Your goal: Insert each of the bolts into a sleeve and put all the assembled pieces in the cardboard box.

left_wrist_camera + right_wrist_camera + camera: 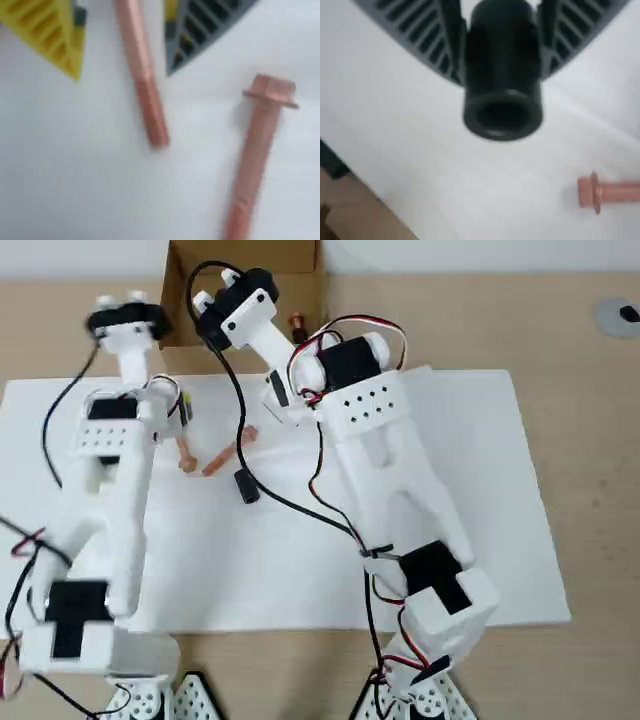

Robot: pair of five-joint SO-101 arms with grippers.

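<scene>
Gripping the black sleeve [502, 107] tight, the right end effector [502, 70] hangs over the white sheet [300, 560] near the table's far edge, by the cardboard box [285, 258]. Left end effector [122, 74] is spread apart, fingers straddling one bolt [145, 100]; a second bolt [260, 150] lies alongside.

The left fingers are ribbed, one yellow [47, 30] and one dark grey [205, 27], and the right fingers [405, 35] are ribbed dark grey. Behind the fingers, the left arm [100, 490] and right arm [390, 455] are white shells with black servo blocks [350, 360] and a grid of small holes [368, 400]. Black cables [243, 480] and thin red wires [345, 322] loop back from the fingers along both.
</scene>
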